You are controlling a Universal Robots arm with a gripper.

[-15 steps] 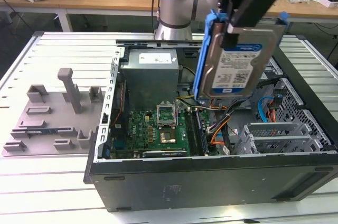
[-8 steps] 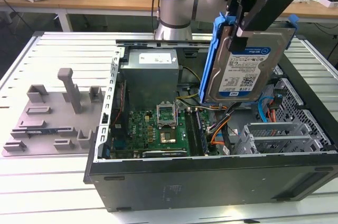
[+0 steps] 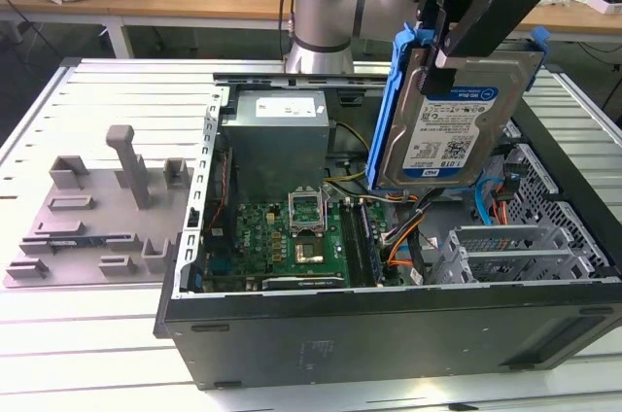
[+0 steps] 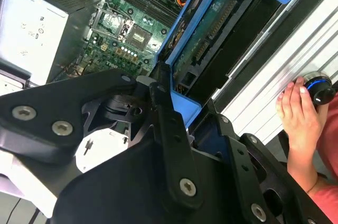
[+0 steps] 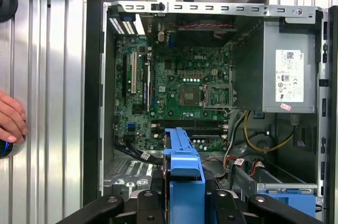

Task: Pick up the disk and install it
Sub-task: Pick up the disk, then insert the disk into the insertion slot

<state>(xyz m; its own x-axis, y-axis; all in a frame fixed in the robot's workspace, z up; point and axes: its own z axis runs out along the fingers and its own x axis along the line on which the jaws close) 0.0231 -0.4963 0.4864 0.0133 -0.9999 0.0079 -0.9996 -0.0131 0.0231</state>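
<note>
An open black metal computer case (image 3: 389, 334) lies on its side, exposing a green motherboard (image 3: 292, 237) and a grey power-supply box (image 3: 277, 135). Beside the case, a person's hand (image 4: 298, 113) rests by a black knob (image 4: 320, 90). The black gripper (image 3: 443, 54) is clamped on the top edge of the blue-framed silver disk (image 3: 452, 125), which hangs upright above the case's drive-bay end.

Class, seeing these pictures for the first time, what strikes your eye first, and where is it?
The disk in its blue bracket, clamped in the gripper, hangs above the open computer case. Inside the case lies the green motherboard, beside a grey power supply. In the second wrist view a hand rests outside the case.
</note>
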